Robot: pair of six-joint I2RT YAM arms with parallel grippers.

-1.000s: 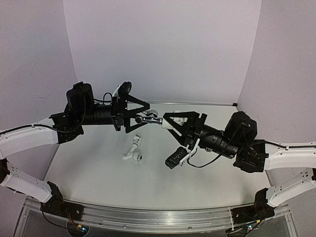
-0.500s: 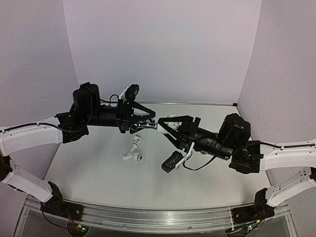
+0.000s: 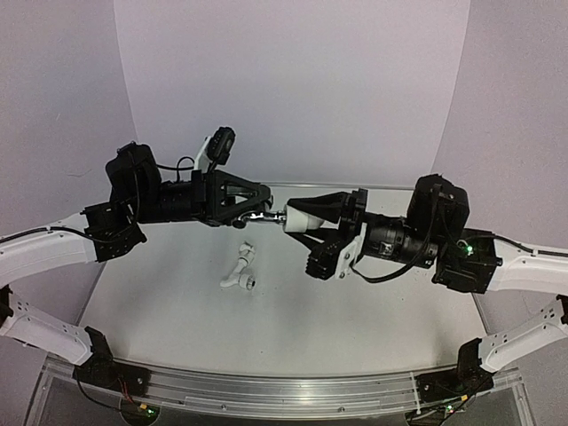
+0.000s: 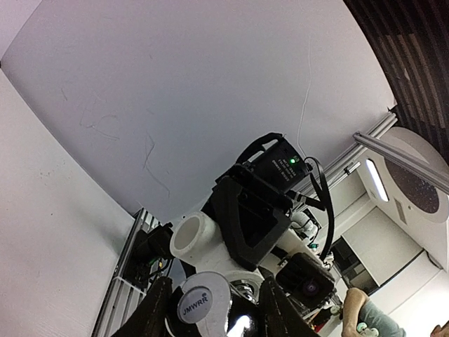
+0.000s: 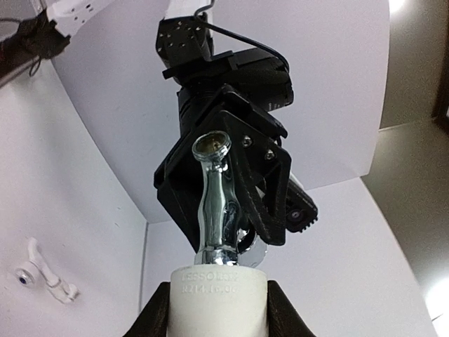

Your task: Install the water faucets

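A chrome faucet (image 3: 270,216) is seated in a white pipe fitting (image 3: 302,218), held in the air between the two arms. My left gripper (image 3: 257,213) is shut on the faucet's head; in the left wrist view its white JMWRR cap (image 4: 200,303) sits between the fingers. My right gripper (image 3: 311,219) is shut on the fitting (image 5: 217,298), and the chrome spout (image 5: 213,203) rises from it towards the left gripper. Another white pipe fitting (image 3: 238,273) lies on the table below.
The white table (image 3: 293,328) has purple walls on three sides. The right arm's wrist camera and cable (image 3: 324,260) hang under the fitting. An aluminium rail (image 3: 266,390) runs along the near edge.
The left gripper's jaws, wide open around the faucet a second ago, have closed on it. The right wrist has turned and both arms have shifted slightly upward.
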